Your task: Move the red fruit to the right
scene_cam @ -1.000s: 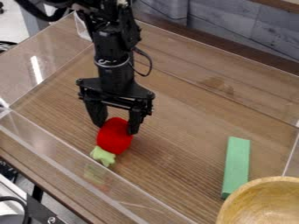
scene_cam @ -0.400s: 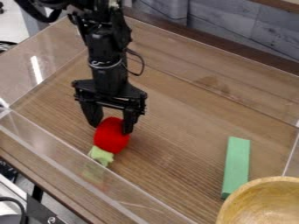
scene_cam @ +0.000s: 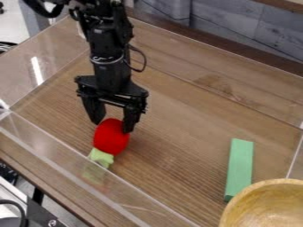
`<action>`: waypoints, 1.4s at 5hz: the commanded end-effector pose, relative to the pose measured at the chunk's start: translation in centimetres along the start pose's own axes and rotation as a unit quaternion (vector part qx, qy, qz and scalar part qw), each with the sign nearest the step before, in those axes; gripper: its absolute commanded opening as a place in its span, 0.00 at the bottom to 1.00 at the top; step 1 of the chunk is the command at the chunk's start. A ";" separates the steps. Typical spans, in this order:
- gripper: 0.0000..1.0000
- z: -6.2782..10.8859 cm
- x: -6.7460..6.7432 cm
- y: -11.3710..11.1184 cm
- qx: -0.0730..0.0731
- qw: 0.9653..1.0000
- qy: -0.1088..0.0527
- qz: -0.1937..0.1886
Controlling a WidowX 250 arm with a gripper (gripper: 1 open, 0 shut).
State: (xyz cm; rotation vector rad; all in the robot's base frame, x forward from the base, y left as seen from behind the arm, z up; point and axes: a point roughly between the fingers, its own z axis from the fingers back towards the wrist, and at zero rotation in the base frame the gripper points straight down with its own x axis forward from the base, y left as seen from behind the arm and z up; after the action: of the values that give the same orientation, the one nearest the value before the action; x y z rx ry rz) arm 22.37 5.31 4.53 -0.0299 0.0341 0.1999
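Since the earlier frame your gripper (scene_cam: 113,119) has slid slightly left, jaws wide open, straddling the top of the red fruit (scene_cam: 112,136). Nothing gripped yet; contact is hard to judge. Fruit lies left on the desk (scene_cam: 190,124): rounded red body, pale green cap toward you.

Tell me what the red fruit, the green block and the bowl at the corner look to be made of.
Red fruit: probably felt or plush toy, soft-looking, uniform bright red, pale green cap.
Green block: flat, matte, even colour; painted wood or foam, can't tell.
Bowl: looks wooden, tan with faint grain.
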 end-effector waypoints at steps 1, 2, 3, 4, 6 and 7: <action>1.00 0.2 1.1 1.0 -0.001 0.999 -0.019 0.036; 1.00 -0.5 1.3 1.5 -0.003 0.998 -0.020 0.066; 1.00 -0.1 0.0 1.2 -0.003 0.998 -0.021 0.055; 0.00 -0.7 0.1 0.5 -0.004 0.999 -0.020 0.045; 0.00 2.5 3.9 -0.8 -0.026 0.996 -0.035 0.072; 0.00 4.0 6.6 -3.0 -0.044 0.995 -0.040 0.085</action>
State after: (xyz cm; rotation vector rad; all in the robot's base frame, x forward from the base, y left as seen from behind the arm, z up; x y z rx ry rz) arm 28.84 3.37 7.18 -0.1051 -0.0071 0.3600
